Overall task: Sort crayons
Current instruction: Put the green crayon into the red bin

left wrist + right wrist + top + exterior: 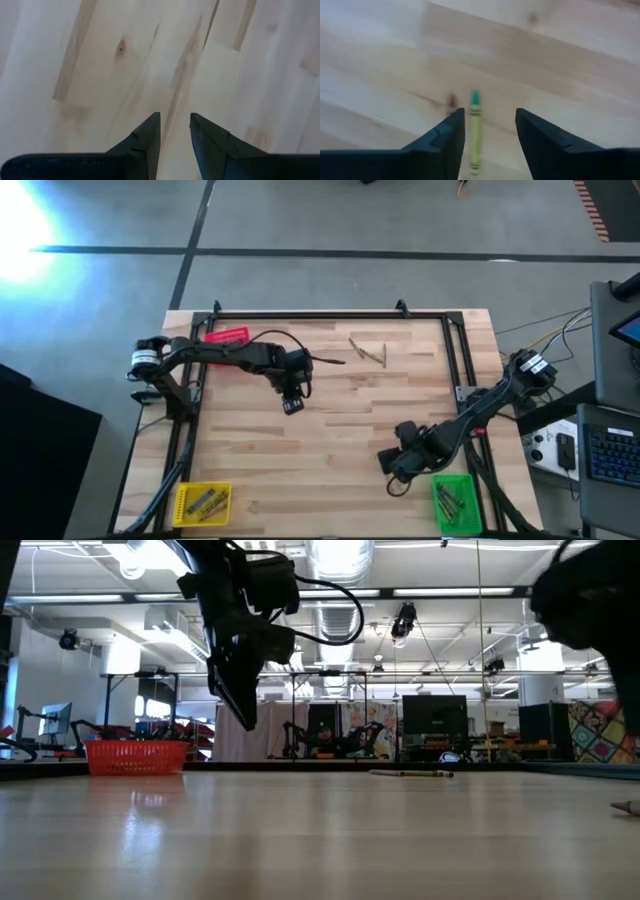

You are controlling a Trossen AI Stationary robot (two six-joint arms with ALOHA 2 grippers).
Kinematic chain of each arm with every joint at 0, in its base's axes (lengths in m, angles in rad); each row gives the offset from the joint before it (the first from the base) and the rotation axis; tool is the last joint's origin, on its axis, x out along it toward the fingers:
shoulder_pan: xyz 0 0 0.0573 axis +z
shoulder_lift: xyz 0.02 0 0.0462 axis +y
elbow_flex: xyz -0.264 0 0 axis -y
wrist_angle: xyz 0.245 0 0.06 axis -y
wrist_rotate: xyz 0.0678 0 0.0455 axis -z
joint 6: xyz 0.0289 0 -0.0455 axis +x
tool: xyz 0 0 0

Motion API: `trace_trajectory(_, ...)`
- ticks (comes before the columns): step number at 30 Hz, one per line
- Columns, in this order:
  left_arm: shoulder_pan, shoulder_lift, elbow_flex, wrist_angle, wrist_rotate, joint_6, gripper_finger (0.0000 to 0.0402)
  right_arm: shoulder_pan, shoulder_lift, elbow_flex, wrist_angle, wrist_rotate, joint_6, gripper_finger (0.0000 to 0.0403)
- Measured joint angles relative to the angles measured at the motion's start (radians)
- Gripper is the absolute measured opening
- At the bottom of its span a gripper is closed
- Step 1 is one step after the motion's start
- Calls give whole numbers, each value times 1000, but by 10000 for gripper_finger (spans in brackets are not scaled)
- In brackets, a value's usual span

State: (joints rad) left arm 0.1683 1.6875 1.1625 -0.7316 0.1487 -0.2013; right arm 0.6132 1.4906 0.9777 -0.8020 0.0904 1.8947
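Where the table's near edge runs, the yellow bin (202, 502) at the left corner and the green bin (456, 500) at the right corner each hold a few crayons. Just beside the green bin, the right gripper (392, 463) hangs low with its fingers apart, and a green crayon (475, 131) lies on the wood between them, not gripped. Further in, the left gripper (292, 406) points down over bare boards near the middle, its fingers (148, 135) narrowly parted and empty. Beyond it, three olive crayons (371, 353) lie loose on the table (330, 450). The red bin (227, 336) sits at the far left.
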Motion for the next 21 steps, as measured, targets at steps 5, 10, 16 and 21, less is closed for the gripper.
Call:
trace_trajectory(5,-6,-2,0,-6,0,-9,88,2,0,-90,197,-100,28,142)
trace_trajectory(10,-10,-17,0,-11,0,-26,88,1,0,-135,303,-94,43,123)
trace_trajectory(16,-22,-33,0,-15,1,-26,88,1,18,-142,308,-91,34,110)
trace_trajectory(21,-25,-33,-2,-18,-5,-40,88,0,121,-122,322,-127,-11,107)
